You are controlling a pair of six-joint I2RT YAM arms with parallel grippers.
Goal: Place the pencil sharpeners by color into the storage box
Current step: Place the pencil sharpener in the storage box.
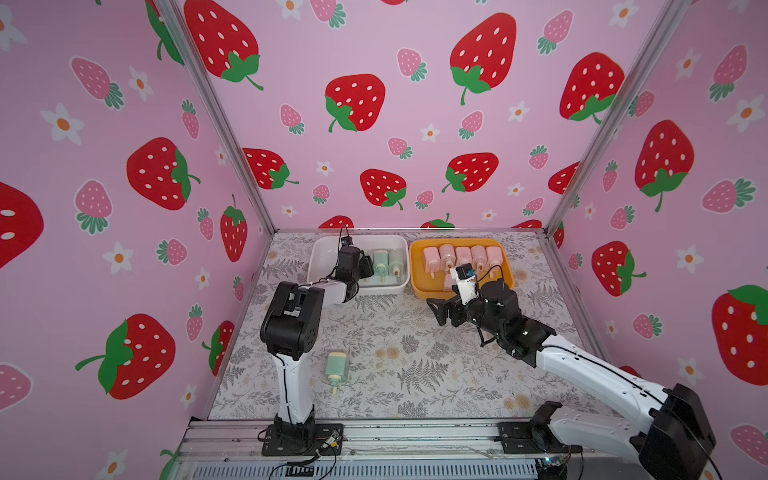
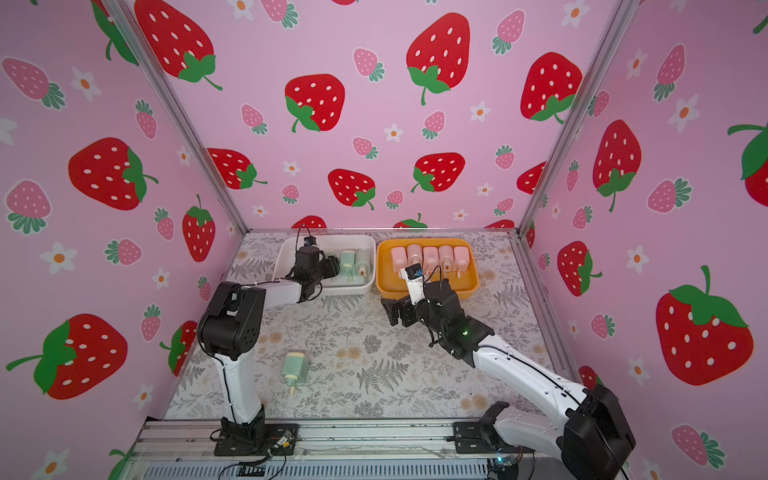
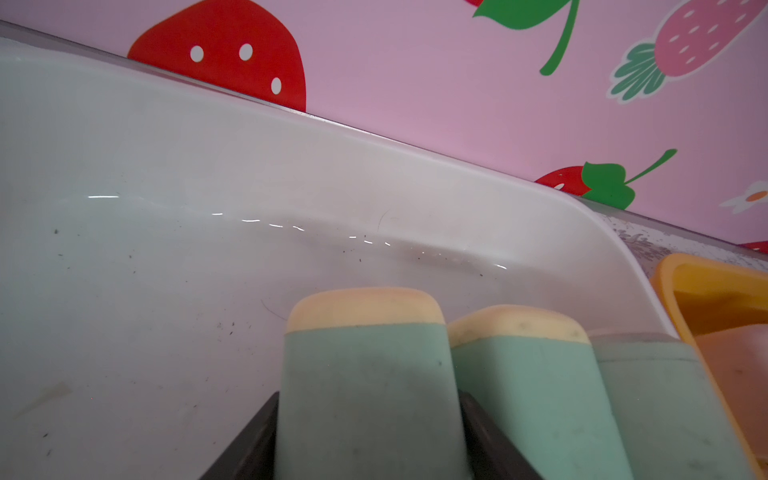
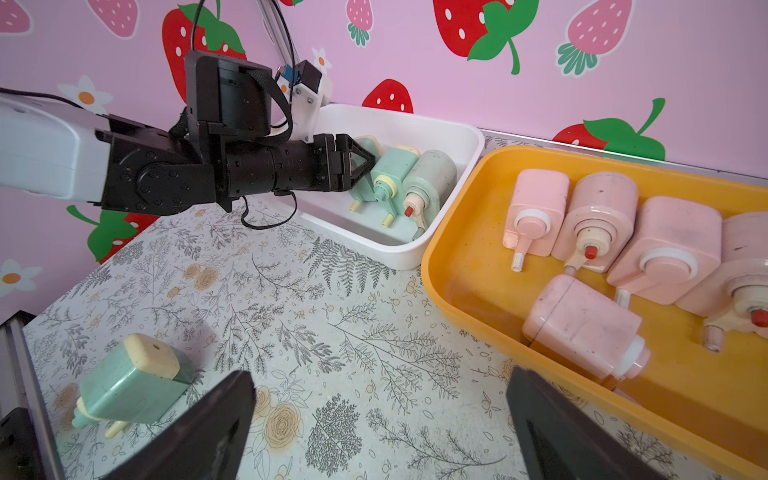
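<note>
One mint-green sharpener [image 1: 336,368] lies outside the boxes on the floral worktop [image 1: 415,353]. Its long axis runs back to front, cream end toward the boxes and crank toward the front rail [image 1: 374,432], just beside the upright link of the left arm [image 1: 291,324]. At the back, that arm's jaws reach into the white box [image 1: 320,249] and closely flank another green sharpener [image 3: 365,374], which lies beside two other green sharpeners [image 3: 519,374]. Whether they grip it or merely stand against it cannot be told. The right arm [image 1: 582,365] hangs its jaws wide and empty just in front of the orange box [image 1: 419,291], which holds six pink sharpeners [image 1: 463,255]. The stray lies forward of both sets of jaws, on the left arm's side, so the pickup likely falls to that arm.
</note>
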